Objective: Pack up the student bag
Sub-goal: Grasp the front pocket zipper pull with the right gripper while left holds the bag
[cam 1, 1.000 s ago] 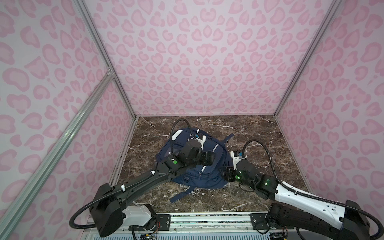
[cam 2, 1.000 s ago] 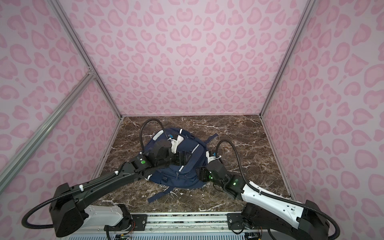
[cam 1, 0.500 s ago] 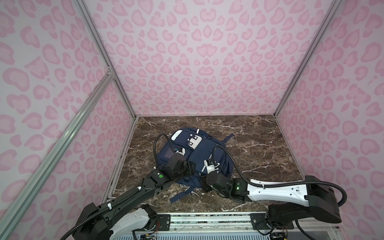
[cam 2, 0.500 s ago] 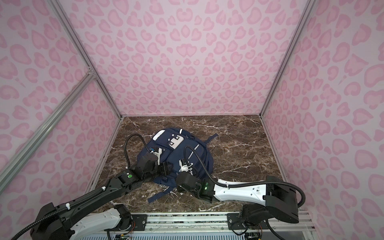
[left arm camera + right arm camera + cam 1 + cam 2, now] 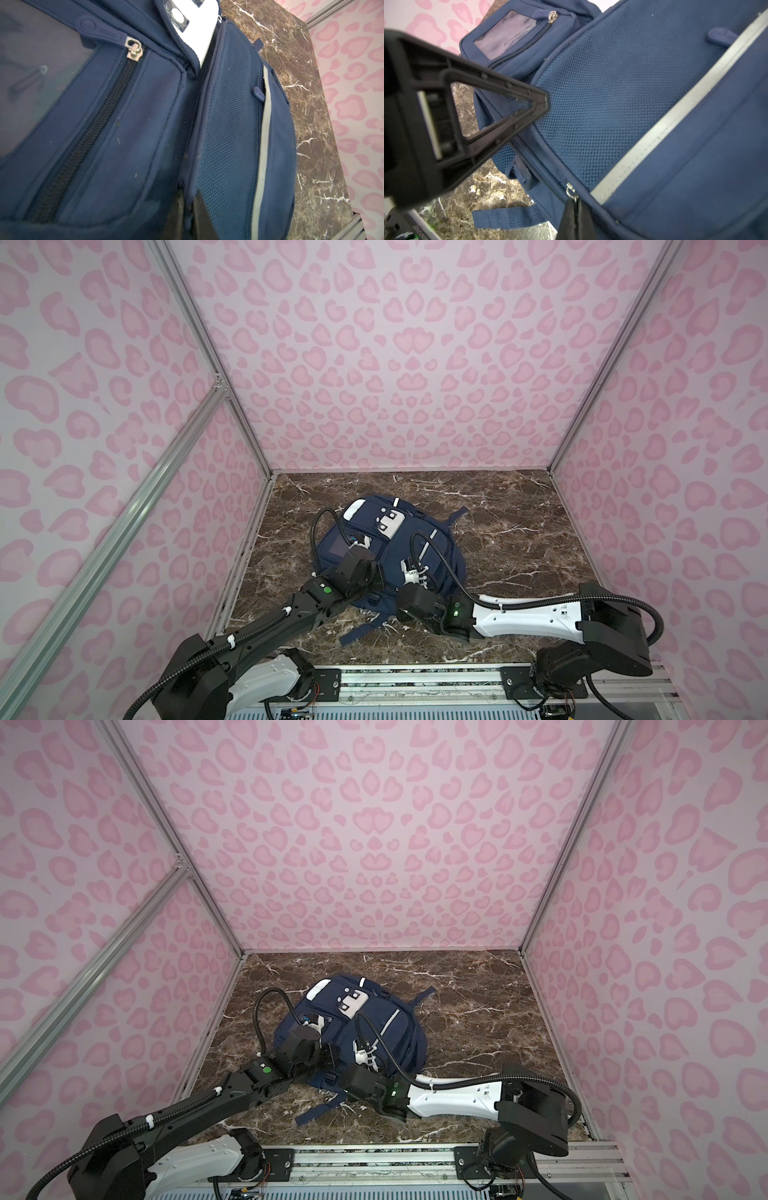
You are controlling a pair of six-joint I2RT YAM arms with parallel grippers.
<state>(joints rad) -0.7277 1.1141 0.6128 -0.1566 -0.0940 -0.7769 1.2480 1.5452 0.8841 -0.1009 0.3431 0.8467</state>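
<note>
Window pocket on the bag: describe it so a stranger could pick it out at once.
On the brown marble tabletop lies the navy student bag, front up. On its front, to the left in both top views, sits a small zipped pocket with a see-through plastic window. Its neighbour, the mesh pocket with a grey stripe, has no window.

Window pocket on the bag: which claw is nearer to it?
Left. The left claw pinches a seam of the student bag right beside the window pocket; the right claw grips at the zipper ring, farther off across the mesh pocket.
</note>
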